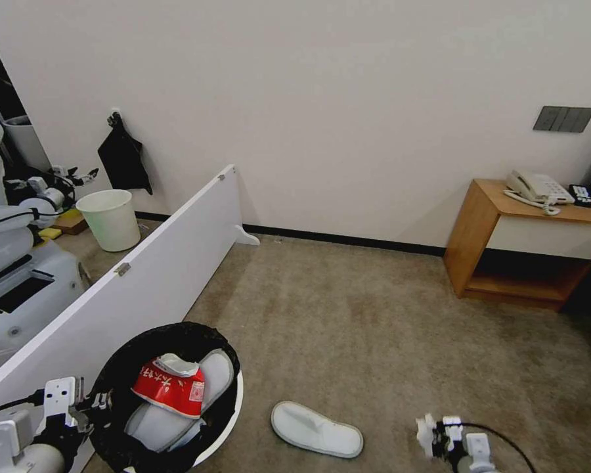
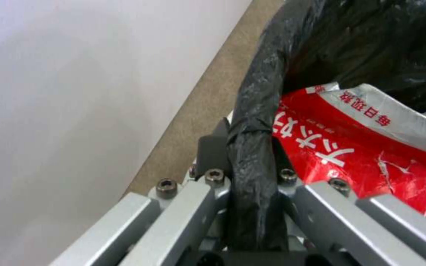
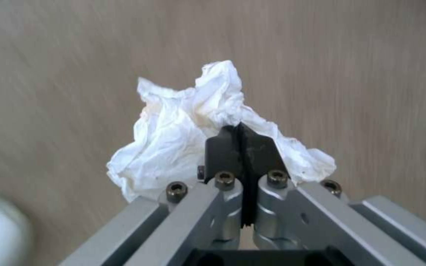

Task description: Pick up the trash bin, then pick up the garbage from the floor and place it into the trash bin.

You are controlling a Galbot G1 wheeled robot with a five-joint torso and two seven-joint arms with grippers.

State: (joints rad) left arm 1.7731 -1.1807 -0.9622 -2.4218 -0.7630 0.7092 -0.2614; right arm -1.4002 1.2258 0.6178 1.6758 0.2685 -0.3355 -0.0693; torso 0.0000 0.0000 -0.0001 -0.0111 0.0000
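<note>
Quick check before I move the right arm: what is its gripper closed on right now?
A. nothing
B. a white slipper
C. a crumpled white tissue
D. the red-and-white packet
C. In the right wrist view the right gripper has its fingers pinched together on a crumpled white tissue above the carpet; the loose white slipper lies on the floor, and the red-and-white packet is already in the trash bin.
</note>
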